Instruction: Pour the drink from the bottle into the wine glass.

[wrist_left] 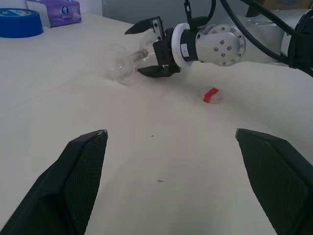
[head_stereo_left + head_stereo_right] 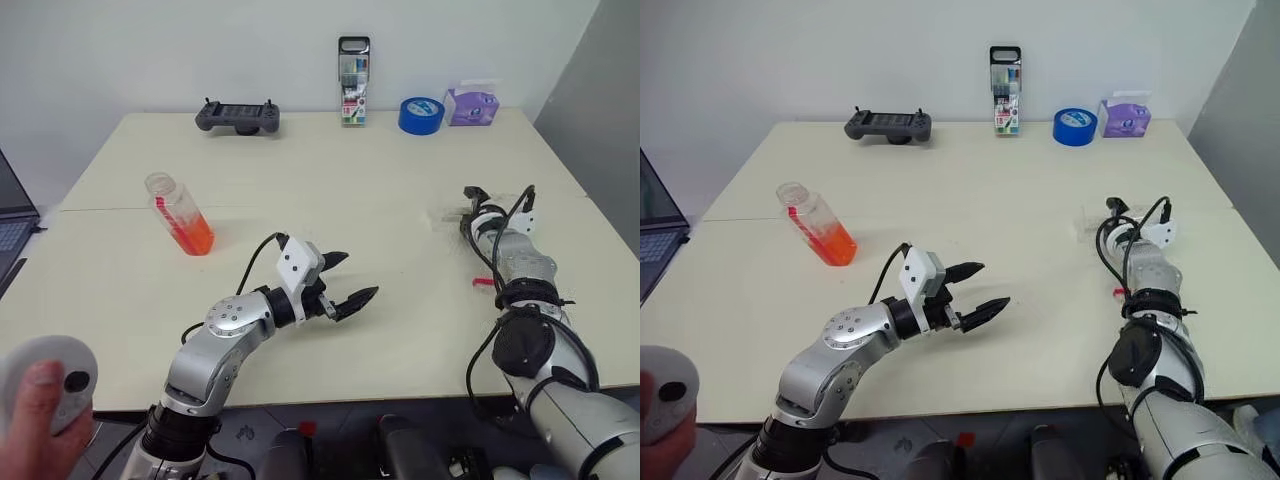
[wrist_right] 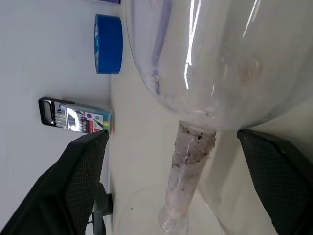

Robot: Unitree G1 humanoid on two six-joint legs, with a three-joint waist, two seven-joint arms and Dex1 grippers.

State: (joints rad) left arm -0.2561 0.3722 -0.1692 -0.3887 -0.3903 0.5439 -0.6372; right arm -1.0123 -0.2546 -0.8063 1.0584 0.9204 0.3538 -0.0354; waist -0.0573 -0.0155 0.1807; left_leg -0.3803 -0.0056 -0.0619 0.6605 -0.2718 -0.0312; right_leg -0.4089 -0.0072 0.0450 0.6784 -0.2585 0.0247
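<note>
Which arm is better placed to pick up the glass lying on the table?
Right. Its end effector already straddles the stem of the fallen glass, fingers open. The left end effector hangs open mid-table, away from it.

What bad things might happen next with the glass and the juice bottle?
1. The wine glass lies on its side with the right tool open around its stem; it might roll away or crack if squeezed.
2. The bottle stands open, its cap off on the table, so a bump from the left tool could spill the drink.
</note>
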